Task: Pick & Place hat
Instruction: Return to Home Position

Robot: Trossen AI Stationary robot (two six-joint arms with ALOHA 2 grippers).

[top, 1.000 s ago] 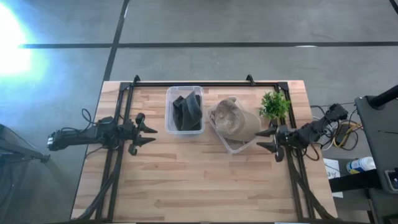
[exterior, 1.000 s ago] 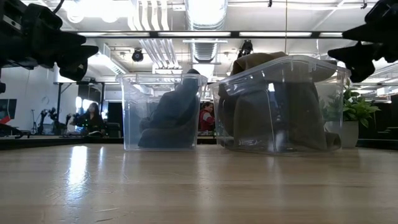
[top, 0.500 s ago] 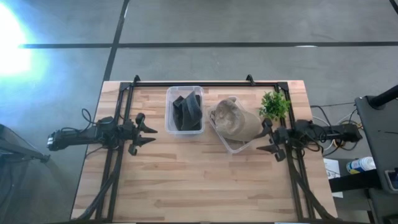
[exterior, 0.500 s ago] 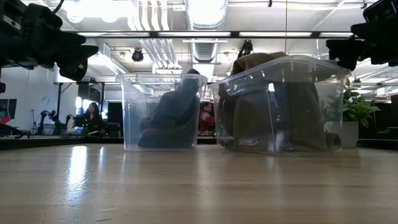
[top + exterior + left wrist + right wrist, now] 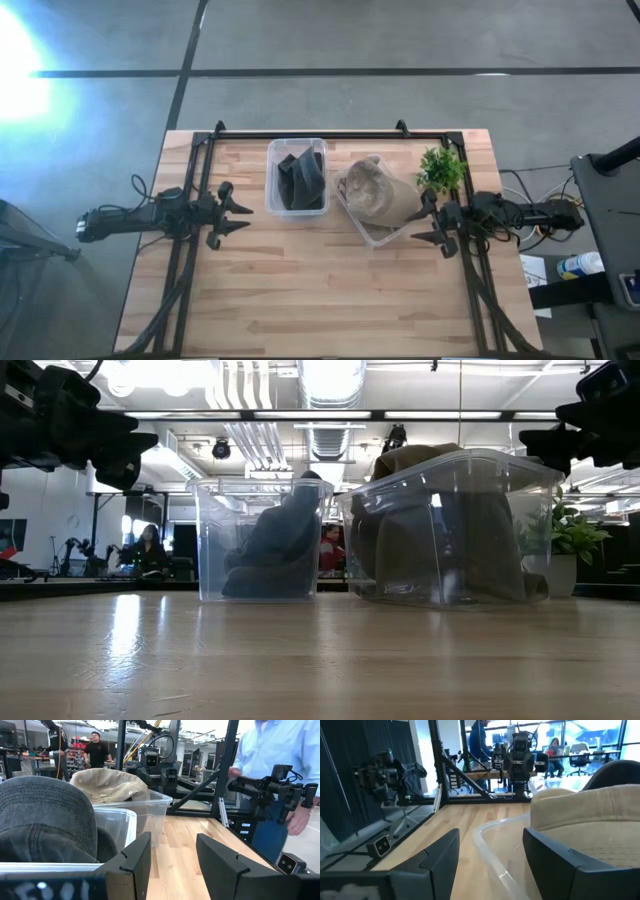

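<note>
Black hat (image 5: 300, 181) sits inside left bin (image 5: 250, 482), bunched up, its top poking above the rim. Brown hat (image 5: 378, 196) is in right bin (image 5: 450, 457), heaped above the rim in the low view. One or two hats in that heap, cannot tell. The bins stand side by side at the table's (image 5: 300, 300) far middle, right bin skewed. All hats look placed, so only the arm retreat seems left.

Right gripper (image 5: 426, 225) hovers off the table just beside right bin's outer corner, fingers apart and holding nothing. Its wrist view shows the brown crown and the bin lip very near. Left gripper (image 5: 240, 216) is near left bin with a gap, fingers apart and empty, raised.

Risks:
- Right side is tight. If the right gripper swings inward or dips while pulling away, a finger could catch the bin lip or hat brim.
- A bump to right bin could tip the overfilled hat out over the rim.
- Plant (image 5: 441, 168) stands just beside the right arm and could get knocked over by a wide sweep.
- Left side looks low risk, with clear space around it.
</note>
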